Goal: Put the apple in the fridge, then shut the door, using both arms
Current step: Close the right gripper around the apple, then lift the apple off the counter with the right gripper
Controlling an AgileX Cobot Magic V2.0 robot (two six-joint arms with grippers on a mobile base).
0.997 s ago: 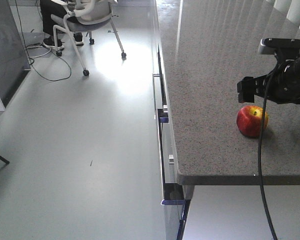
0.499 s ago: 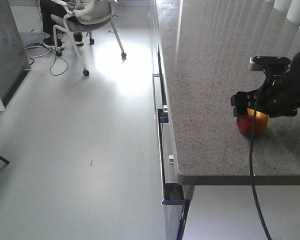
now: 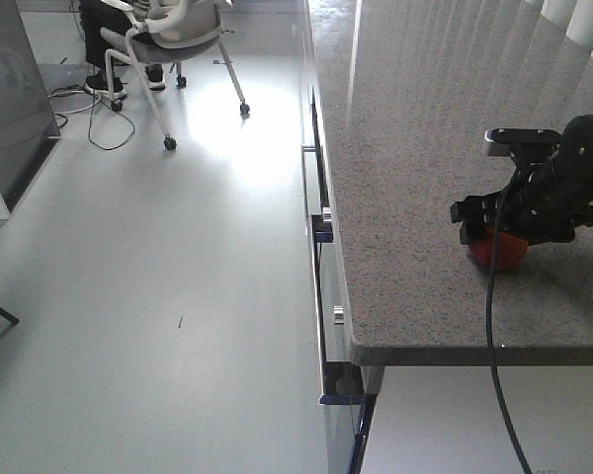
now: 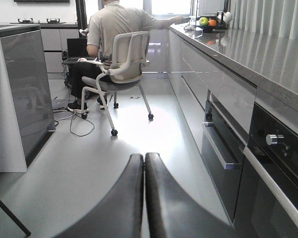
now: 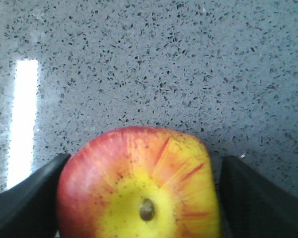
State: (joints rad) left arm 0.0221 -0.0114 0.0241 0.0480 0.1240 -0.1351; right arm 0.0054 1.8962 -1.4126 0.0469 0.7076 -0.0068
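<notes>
- left gripper point(image 4: 144, 157): black fingers pressed flat together with nothing between them. It is held level above countertop height, aimed down the aisle at 12 o'clock.
- right gripper point(image 5: 145, 161): jaws spread and dropped over the small round red-and-yellow apple point(image 5: 139, 193). One black finger point(image 5: 30, 196) is at its 9 o'clock, the other at 3. A sliver of gap shows on the 3 o'clock side, so I read it as straddling, not clamped.
- The apple sits on the grey speckled stone countertop point(image 3: 405, 148), at 3 o'clock in the front view, near the counter edge at its 6 o'clock. It's not in the fridge yet; the current step is the grasp.
- Risk: the apple sits tight to the 9 o'clock finger, so uneven closing could shove it. Smooth round skin could squirt out, roll to the edge and drop.
- Risk: the thin black cable point(image 3: 494, 336) hangs from the right arm past the counter edge and could snag on lift.
- 11 o'clock, farther: a white wheeled office chair point(image 3: 173, 39) with a seated person point(image 4: 116, 25), and a loose floor cable point(image 3: 99, 128). The base could foul on these in transit.
- 10 o'clock: tall dark grey panel point(image 3: 10, 89) with a white edge. Likely the fridge or its door; can't tell which.
</notes>
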